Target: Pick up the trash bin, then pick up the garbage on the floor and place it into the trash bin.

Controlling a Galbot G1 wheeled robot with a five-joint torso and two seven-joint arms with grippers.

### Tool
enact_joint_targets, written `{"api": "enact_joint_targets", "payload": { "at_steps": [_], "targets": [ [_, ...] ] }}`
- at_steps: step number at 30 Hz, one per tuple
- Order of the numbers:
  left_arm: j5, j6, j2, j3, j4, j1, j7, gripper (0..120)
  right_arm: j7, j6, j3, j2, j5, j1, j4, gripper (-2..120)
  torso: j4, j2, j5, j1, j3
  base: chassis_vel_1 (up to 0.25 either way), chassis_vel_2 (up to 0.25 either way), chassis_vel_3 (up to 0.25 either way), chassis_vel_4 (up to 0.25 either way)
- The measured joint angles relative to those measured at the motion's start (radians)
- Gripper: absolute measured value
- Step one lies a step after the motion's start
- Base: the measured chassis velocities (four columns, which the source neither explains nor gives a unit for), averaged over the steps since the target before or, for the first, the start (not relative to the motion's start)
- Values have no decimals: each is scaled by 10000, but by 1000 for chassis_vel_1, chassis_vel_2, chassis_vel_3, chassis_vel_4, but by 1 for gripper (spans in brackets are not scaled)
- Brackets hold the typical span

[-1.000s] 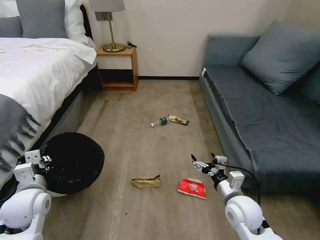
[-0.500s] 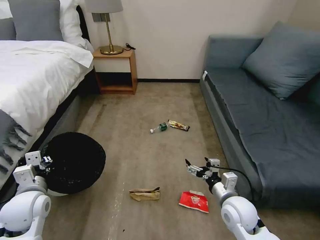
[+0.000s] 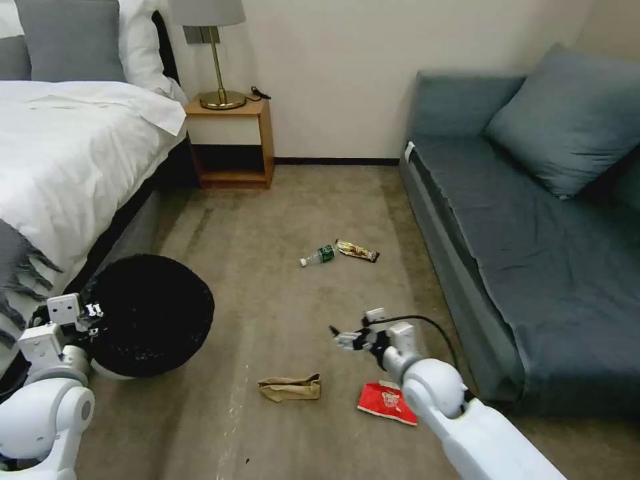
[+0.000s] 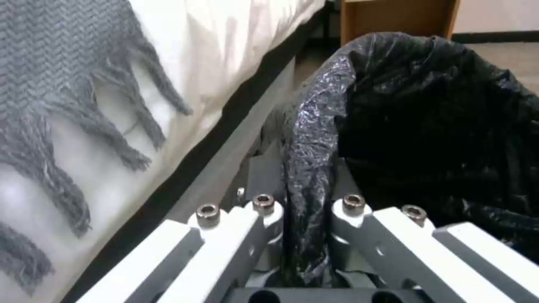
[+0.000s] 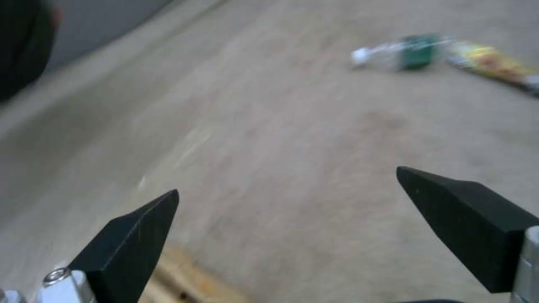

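Left gripper [image 4: 306,235] clamped on the bag-lined rim of the trash bin [image 3: 150,313], jaws pinching the black plastic from both sides, probably so the bin can travel along beside the bed [image 3: 60,153]. Right gripper [image 3: 343,339] low above the floor [image 3: 280,213], jaws spread wide and holding nothing, near the crumpled brown paper bag [image 3: 291,387] and red snack packet [image 3: 387,403], likely set for a first pickup. Green-labelled bottle [image 3: 319,255] and candy bar wrapper [image 3: 357,251] lying farther off, just beside each other; all 4 pieces on the carpet.

I'm looking into a bedroom: a white-sheeted bed [image 3: 73,153] on the left, a nightstand [image 3: 233,143] with a lamp [image 3: 217,53] far back, a grey sofa [image 3: 533,227] right, carpet [image 3: 287,307] underfoot.
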Motion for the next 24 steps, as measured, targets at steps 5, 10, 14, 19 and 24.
{"api": "enact_joint_targets", "payload": {
  "at_steps": [5,10,14,19,24],
  "targets": [
    [220,8,-81,32,4,-23,3,4,-960,258,-1319,296,-602,841,-1125,100,1,0,0,0,0,0,0,0,0],
    [296,207,-319,91,-197,-118,-75,4,-2051,378,-2474,921,-1222,1754,-2228,100,0,0,0,0,0,0,0,0,0],
    [377,254,-432,114,-301,-87,-78,4,-2248,384,-3042,1314,-1316,2229,-2857,100,1,0,0,0,0,0,0,0,0],
    [416,341,-718,103,-526,43,-62,4,-2488,459,-3598,1734,-1736,2518,-3735,100,2,0,-1,0,0,0,0,0,0],
    [431,389,-964,118,-809,165,-27,4,-2540,595,-3770,1977,-2122,2490,-4541,100,-1,-1,-1,0,0,0,0,0,0]
  ]
}}
